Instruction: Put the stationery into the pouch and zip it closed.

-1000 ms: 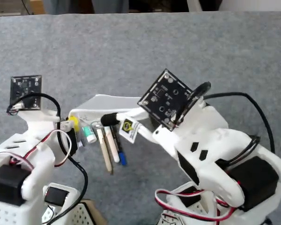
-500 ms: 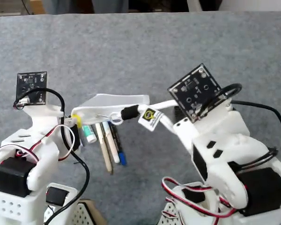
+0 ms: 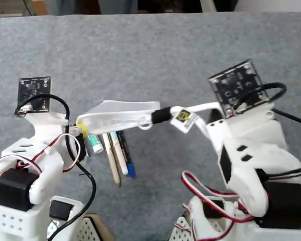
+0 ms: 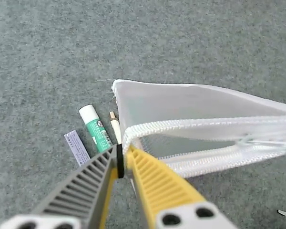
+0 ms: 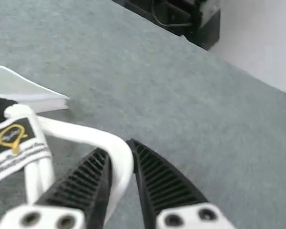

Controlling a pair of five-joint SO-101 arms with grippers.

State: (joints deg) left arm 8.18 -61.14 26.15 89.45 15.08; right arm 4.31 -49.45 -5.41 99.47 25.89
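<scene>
A white mesh pouch (image 3: 120,111) hangs stretched just above the table between both arms. My left gripper (image 3: 79,131) is shut on the pouch's (image 4: 195,109) left corner (image 4: 120,152), where the two zip bands start. My right gripper (image 5: 118,148) is shut on a white cord (image 5: 76,133) that leads to the zip pull (image 3: 145,123) and carries a paper tag (image 3: 183,119). The stationery lies on the table outside the pouch, under its near edge: a green glue stick (image 3: 95,143), a wooden pencil (image 3: 111,160), a white pen (image 3: 120,155) and a blue pen (image 3: 129,163).
Grey felt covers the table (image 3: 190,55), with bare room beyond the pouch. A small purple slip (image 4: 77,148) lies beside the glue stick (image 4: 96,130). Both arm bases stand at the near edge, and the right arm's (image 3: 251,155) cables trail beside it.
The right arm has swung to the right, drawing the cord, tag and zip pull along the pouch, whose zip is now open further. The left gripper has kept its hold.
</scene>
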